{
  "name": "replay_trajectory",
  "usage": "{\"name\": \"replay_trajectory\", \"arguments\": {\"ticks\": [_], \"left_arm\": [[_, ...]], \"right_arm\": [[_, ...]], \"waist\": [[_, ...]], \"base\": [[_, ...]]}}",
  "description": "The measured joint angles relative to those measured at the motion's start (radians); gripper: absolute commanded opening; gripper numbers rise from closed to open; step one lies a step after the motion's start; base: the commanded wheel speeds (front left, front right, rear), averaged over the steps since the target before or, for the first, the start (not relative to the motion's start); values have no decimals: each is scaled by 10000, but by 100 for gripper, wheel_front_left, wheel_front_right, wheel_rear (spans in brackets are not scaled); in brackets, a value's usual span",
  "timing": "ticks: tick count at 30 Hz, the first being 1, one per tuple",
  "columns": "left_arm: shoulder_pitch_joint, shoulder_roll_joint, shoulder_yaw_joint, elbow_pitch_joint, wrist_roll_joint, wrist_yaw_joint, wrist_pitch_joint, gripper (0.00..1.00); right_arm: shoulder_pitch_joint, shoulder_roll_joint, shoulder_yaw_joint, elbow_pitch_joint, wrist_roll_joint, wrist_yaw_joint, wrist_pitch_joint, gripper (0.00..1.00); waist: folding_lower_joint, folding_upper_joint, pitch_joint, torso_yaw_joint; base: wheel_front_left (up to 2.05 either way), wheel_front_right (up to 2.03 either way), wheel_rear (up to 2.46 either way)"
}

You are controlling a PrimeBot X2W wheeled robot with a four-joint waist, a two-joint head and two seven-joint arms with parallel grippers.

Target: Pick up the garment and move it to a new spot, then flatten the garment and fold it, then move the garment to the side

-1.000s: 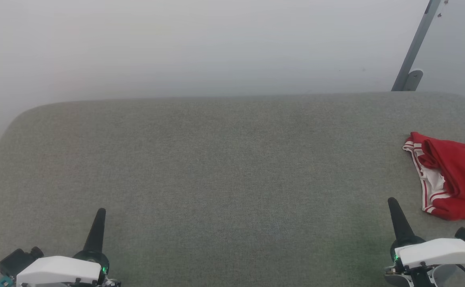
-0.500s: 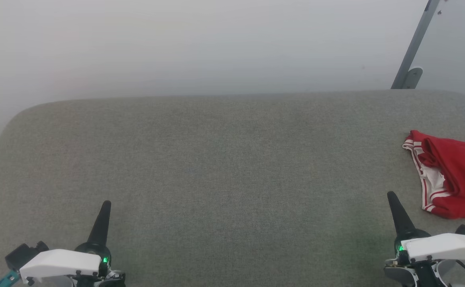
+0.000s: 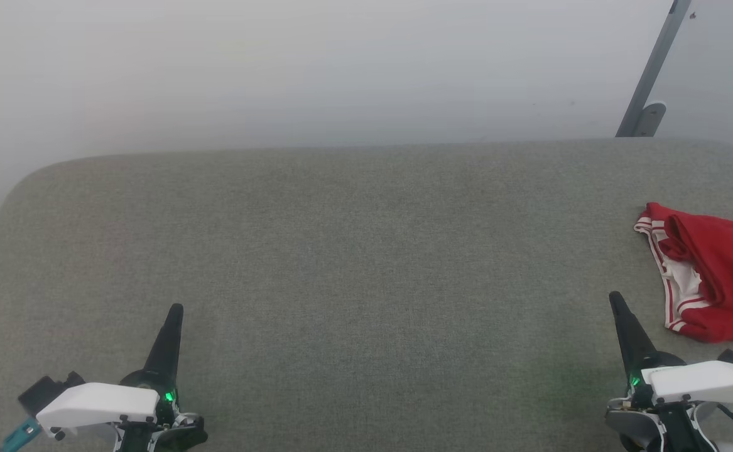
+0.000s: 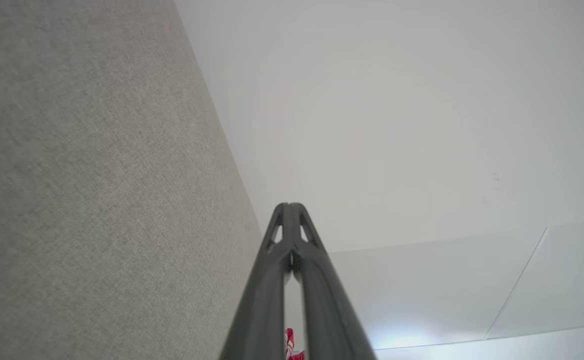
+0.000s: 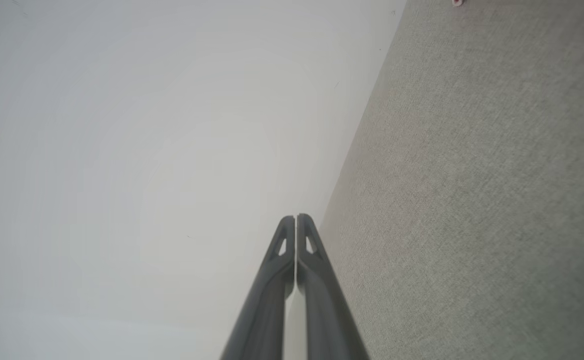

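The surface (image 3: 366, 251) is grey woven cloth, matt and slightly rough. The garment (image 3: 724, 270) is smooth red fabric. My jaws look like dark matt plastic.

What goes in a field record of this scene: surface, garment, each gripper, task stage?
surface: grey fabric, pale wall behind
garment: red with white striped trim, bunched up, at the right edge of the head view, partly cut off
left gripper: shut, empty, at the near left
right gripper: shut, empty, beside the garment, apart from it
task stage: garment not yet picked up
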Motion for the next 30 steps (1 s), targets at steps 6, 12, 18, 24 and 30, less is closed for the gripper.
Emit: {"name": "replay_trajectory", "arguments": {"ticks": [6, 12, 18, 24, 30], "left_arm": [[-62, -92, 27, 8, -291, 0, 109, 0], [-212, -203, 54, 17, -677, 0, 226, 0], [-296, -280, 84, 31, -938, 0, 334, 0], [-408, -353, 109, 36, -1269, 0, 441, 0], [-418, -383, 121, 40, -1350, 0, 479, 0]], "right_arm": [[-80, -2, -6, -12, 495, 0, 140, 0], [-114, -4, -12, -29, 1047, 0, 257, 0], [-191, -6, -19, -52, 1494, 0, 364, 0], [-261, -10, -21, -71, 1933, 0, 466, 0], [-281, -12, -25, -77, 2084, 0, 506, 0]], "waist": [[0, 0, 29, -12], [0, 0, 62, -26], [0, 0, 91, -37], [0, 0, 120, -50], [0, 0, 129, -53]], "base": [[0, 0, 0], [0, 0, 0], [0, 0, 0], [0, 0, 0], [0, 0, 0]]}}
